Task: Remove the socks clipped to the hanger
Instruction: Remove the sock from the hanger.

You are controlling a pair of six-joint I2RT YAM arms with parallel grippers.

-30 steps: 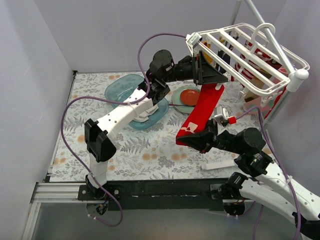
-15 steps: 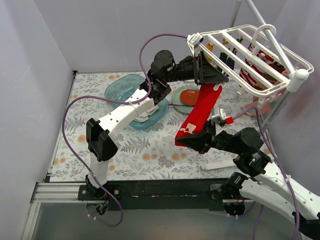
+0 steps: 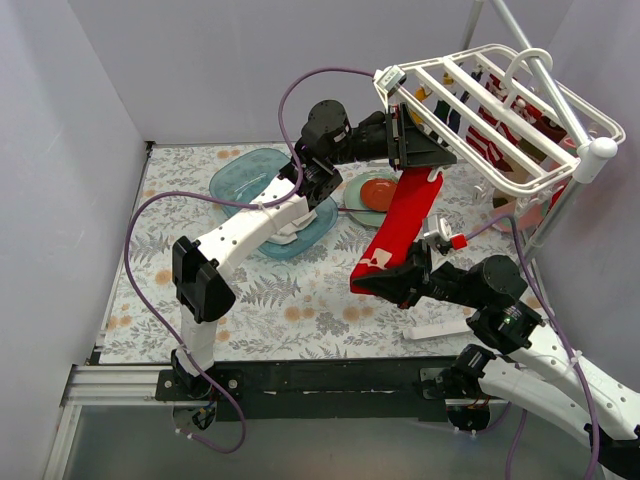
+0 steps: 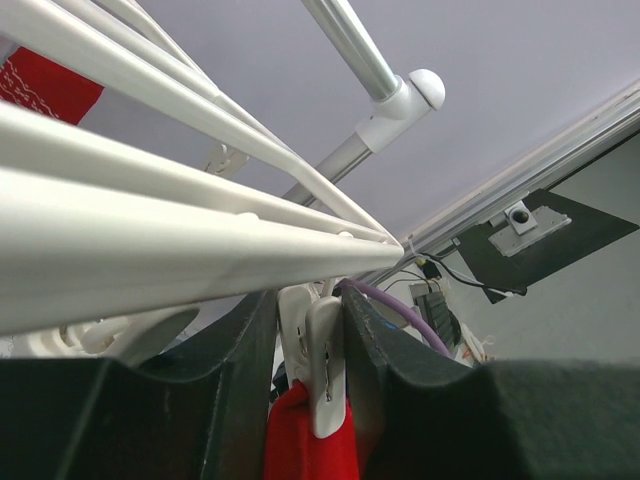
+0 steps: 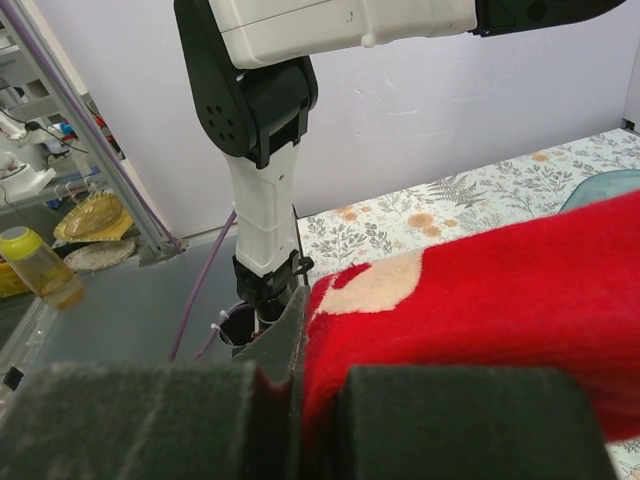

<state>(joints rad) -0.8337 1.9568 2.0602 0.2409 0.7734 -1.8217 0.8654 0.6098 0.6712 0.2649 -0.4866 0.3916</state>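
Pale lilac walls close in a table covered with a flower-print cloth [image 3: 300, 300]. At the upper right, the hanger [image 4: 150, 250] hangs from a metal pole [image 4: 350, 45], high above the cloth and tilted, with its near corner lower.

The left gripper [image 4: 310, 340] is raised to this near corner. Its 2 fingers stand on both sides of a white clip [image 4: 325, 370] and press on it. The clip holds the top edge of the red sock [image 3: 400, 220].

This sock is stretched in a slanting line from the clip down toward the right gripper [image 3: 385, 283]. The right gripper is high over the cloth, and its pads are pressed together on the lower end of the sock, near a pale mark on the fabric.

Under the far part of the hanger, more socks hang from clips: 1 red-and-white striped sock [image 3: 497, 150] and 1 dark navy sock [image 3: 455, 105] can be told, while the others are partly hidden by the bars.

On the cloth behind the left arm lies a blue tub [image 3: 235, 170]. Beside it, a green plate [image 3: 352, 200] carries a round red-orange object [image 3: 378, 192].
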